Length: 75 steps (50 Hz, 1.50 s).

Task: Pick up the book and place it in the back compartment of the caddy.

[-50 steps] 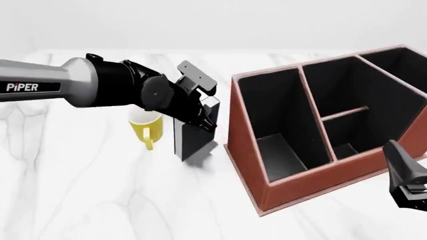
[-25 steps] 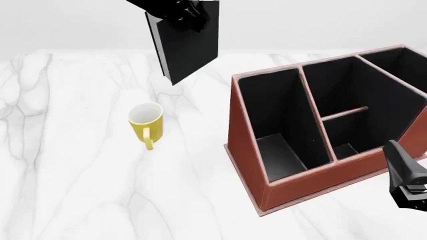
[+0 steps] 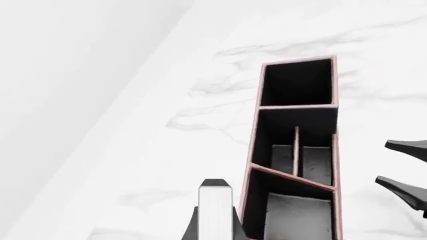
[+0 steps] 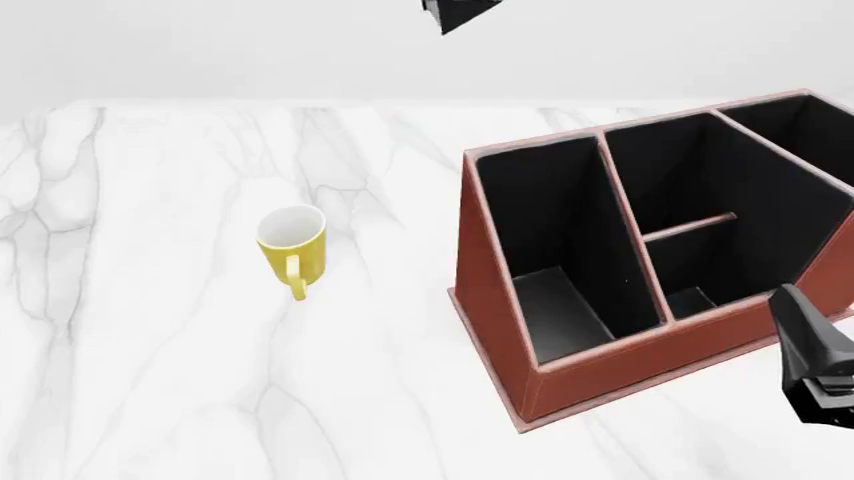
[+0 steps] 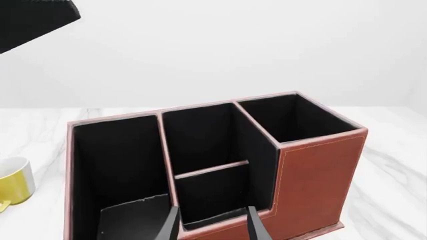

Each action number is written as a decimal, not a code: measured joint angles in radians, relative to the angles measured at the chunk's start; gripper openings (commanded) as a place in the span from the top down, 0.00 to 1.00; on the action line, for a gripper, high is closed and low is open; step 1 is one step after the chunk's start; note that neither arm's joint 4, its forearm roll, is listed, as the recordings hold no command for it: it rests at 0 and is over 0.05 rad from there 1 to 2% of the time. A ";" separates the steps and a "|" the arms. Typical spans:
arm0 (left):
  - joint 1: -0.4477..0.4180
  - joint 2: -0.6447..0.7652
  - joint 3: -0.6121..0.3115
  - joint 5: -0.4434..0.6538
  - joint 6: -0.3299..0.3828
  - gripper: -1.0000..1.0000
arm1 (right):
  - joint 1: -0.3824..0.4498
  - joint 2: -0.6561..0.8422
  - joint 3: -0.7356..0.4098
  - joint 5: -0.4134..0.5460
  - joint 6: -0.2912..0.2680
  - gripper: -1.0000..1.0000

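Black right gripper (image 4: 817, 385) sits idle, jaws apart, just before the caddy (image 4: 561, 372). Yellow mug (image 4: 292, 246) stands on the marble table (image 4: 134, 330), well apart. Book (image 4: 457, 12) is lifted high, only a corner in frame at front view's top; left gripper (image 3: 215, 227) clamps it, white page edge showing. Carry step; next, descend over the back compartment (image 4: 681, 190). Left arm hidden.

Black book (image 3: 215, 212), white page edges, pinched in left claw (image 3: 215, 227), high above red-brown caddy (image 4: 641, 260); back compartment (image 4: 687, 185) black-lined.
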<state>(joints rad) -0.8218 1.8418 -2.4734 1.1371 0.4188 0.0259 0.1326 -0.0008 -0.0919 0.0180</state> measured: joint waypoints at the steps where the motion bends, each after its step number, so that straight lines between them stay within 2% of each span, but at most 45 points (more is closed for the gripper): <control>1: -0.010 0.022 -0.031 0.006 0.000 1.00 | 0.000 0.000 0.000 0.000 0.000 0.00; 7: -0.095 0.154 -0.173 -0.013 -0.023 1.00 | 0.000 0.009 0.000 -0.008 0.001 0.00; 14: -0.209 0.172 0.052 -0.305 -0.100 1.00 | 0.001 0.051 0.000 -0.044 0.010 0.00; 23: -0.284 0.160 0.258 -0.514 -0.153 1.00 | 0.003 0.081 0.001 -0.070 0.017 0.00; 31: -0.316 0.224 0.274 -0.584 -0.182 1.00 | 0.004 0.103 0.001 -0.088 0.021 0.00; 47: -0.332 0.322 0.179 -0.547 -0.193 1.00 | 0.006 0.122 0.001 -0.103 0.028 0.00; 58: -0.326 0.410 0.013 -0.442 -0.189 1.00 | 0.006 0.131 0.001 -0.111 0.033 0.00; 68: -0.307 0.527 -0.189 -0.311 -0.164 1.00 | 0.006 0.137 0.001 -0.115 0.035 0.00; 75: -0.297 0.574 -0.268 -0.257 -0.156 1.00 | 0.005 0.140 0.001 -0.118 0.037 0.00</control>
<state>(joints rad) -1.1187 2.4161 -2.7413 0.8797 0.2632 0.0313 0.2725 -0.0002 -0.2097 0.0546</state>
